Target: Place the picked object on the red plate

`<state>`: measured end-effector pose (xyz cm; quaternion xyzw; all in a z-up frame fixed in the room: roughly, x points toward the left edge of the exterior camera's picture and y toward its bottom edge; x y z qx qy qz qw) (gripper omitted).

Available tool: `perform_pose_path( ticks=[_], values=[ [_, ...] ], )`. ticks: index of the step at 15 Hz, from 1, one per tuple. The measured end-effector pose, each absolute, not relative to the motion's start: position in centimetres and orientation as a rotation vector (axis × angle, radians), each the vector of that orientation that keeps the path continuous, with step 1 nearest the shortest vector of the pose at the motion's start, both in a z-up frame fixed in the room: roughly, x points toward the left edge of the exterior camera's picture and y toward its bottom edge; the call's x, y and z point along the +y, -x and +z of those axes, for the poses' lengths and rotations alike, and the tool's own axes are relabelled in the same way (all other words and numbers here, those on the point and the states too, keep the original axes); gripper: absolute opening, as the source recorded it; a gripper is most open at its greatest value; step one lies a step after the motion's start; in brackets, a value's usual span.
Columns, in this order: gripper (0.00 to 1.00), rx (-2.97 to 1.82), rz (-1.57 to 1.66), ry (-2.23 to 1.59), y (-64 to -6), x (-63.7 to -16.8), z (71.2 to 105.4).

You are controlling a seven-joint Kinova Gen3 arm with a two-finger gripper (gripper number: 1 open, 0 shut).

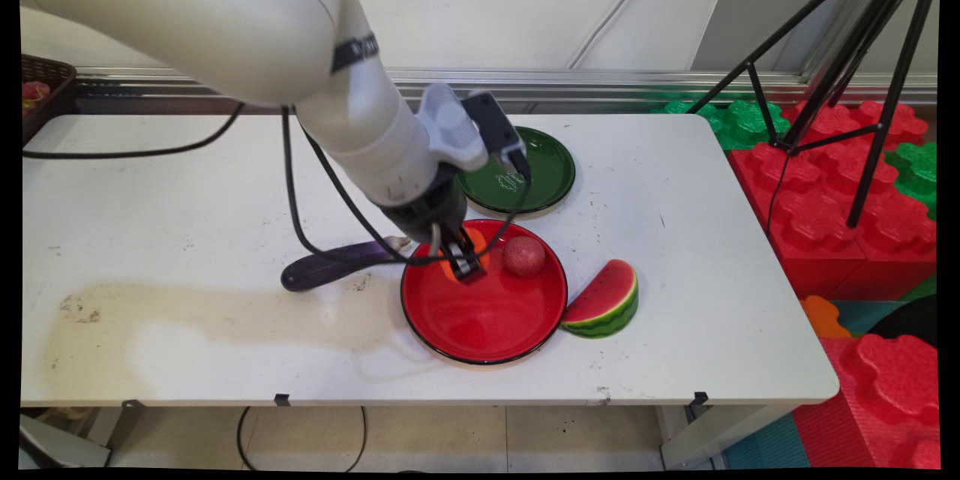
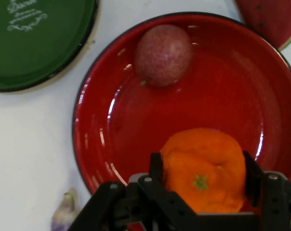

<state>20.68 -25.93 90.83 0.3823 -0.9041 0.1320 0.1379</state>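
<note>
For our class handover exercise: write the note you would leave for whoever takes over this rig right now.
Gripper: fingers either side of the orange, over the red plate; whether it grips cannot be told.
On the red plate: the orange and a reddish round fruit.
Beside it: green plate behind, watermelon slice to its right, eggplant to its left, all on the table.

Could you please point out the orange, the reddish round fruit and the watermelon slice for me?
orange [image 2: 203, 166], hand view, on its peel just above the green stem mark.
reddish round fruit [image 1: 523, 255], main view, at the middle of its top.
watermelon slice [image 1: 604, 292], main view, on its red cut face.
</note>
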Motion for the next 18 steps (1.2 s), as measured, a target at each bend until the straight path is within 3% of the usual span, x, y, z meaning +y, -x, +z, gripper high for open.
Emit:
perform_pose_path(
  ticks=[18],
  values=[
    [0.00,-2.669,0.311,-1.081,-17.7,-25.9,80.8]
  ],
)
